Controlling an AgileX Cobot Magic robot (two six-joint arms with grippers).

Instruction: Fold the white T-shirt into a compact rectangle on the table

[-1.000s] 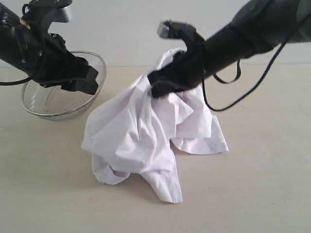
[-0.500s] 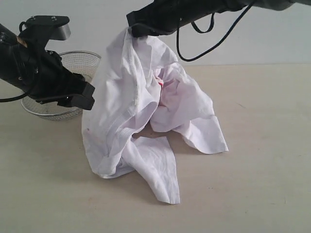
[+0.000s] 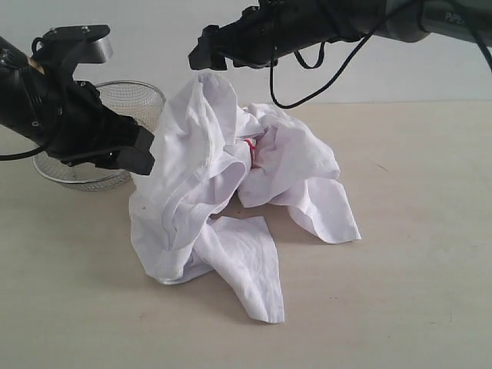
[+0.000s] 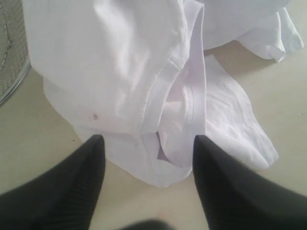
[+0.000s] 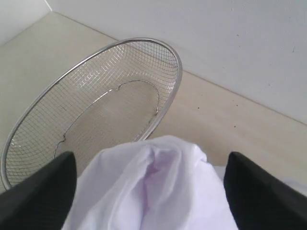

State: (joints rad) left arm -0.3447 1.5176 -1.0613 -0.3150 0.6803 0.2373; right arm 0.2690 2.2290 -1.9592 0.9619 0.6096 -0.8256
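We see the wrinkled white cotton T-shirt (image 3: pixel 223 200) heaped in the middle of the exterior frame on the pale beige, faintly wood-grained bench (image 3: pixel 415 300), bunched rather than flat. One peak of cloth stands up toward the upper middle of the frame. A loose flap trails to the lower middle and another spreads to the right. A sliver of red shows in a fold near the heap's centre.

The black right hand (image 5: pixel 149 160) hangs just above that peak at the top of the frame. Its fingers are spread wide with the cloth rising between them, not pinched. The black left hand (image 4: pixel 148 140) sits at the heap's left edge, fingers also spread, with the stitched hem just beyond their tips. We cannot tell whether they touch it.

A round steel mesh bowl (image 3: pixel 138 104) rests at the upper left, partly behind the left arm and close beside the shirt.
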